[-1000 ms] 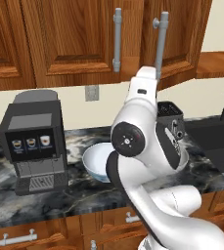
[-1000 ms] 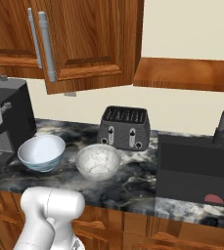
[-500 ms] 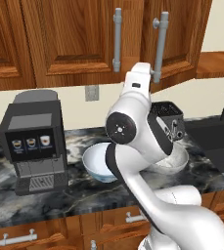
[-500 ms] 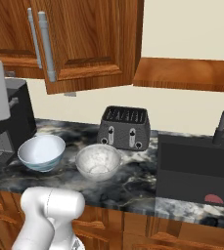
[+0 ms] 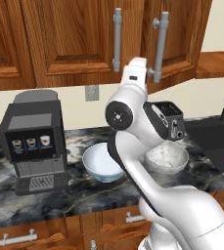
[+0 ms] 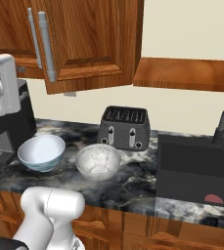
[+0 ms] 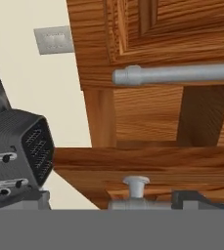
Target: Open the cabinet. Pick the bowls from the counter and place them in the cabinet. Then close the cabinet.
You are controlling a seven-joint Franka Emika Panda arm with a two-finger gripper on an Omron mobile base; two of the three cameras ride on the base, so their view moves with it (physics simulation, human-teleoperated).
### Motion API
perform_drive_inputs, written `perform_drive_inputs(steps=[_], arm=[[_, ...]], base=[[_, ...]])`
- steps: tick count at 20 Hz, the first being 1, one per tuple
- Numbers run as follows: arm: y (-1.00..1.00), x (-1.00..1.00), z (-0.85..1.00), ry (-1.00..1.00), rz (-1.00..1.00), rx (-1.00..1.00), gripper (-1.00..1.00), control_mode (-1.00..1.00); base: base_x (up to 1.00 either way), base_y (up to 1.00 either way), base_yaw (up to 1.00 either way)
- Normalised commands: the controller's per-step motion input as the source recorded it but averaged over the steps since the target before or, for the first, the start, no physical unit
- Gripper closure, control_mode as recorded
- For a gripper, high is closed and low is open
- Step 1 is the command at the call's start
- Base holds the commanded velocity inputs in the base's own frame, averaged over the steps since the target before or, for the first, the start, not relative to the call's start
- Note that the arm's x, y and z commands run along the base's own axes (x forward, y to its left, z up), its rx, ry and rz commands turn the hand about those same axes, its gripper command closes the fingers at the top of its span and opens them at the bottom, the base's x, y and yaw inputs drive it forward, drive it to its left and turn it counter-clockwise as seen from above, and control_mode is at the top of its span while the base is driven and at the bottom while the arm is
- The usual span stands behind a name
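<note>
The cabinet has two grey bar handles, and its right door stands slightly ajar. My gripper is up at the lower end of the right door's handle. That bar lies beyond my wide-apart fingertips, so the gripper looks open. The left door's handle runs across the top of the hand view. Both bowls rest on the dark marble counter: the white and blue one and, to its right, the speckled one.
A black coffee machine stands at the counter's left. A dark toaster sits behind the speckled bowl. A black sink with a faucet lies to the right. Drawers with horizontal handles run below the counter.
My arm has swung up and a little left, bringing the hand closer to the right door's handle. The door stays ajar as before and the bowls have not moved.
</note>
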Motion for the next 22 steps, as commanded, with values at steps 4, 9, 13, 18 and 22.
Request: perform_drive_inputs(steps=[4, 9, 13, 18, 22], arm=[[0.00, 0.42, -0.04, 0.00, 0.00, 0.00, -1.00, -1.00], [0.00, 0.44, -0.04, 0.00, 0.00, 0.00, -1.00, -1.00], [0.00, 0.44, -0.05, 0.00, 0.00, 0.00, -1.00, -1.00], [0.00, 0.36, -0.02, 0.00, 0.00, 0.00, -1.00, -1.00], [-0.02, 0.28, -0.04, 0.00, 0.00, 0.00, -1.00, -1.00]], base=[[0.00, 0.00, 0.00], [0.00, 0.00, 0.00], [0.00, 0.00, 0.00], [0.00, 0.00, 0.00], [0.00, 0.00, 0.00]])
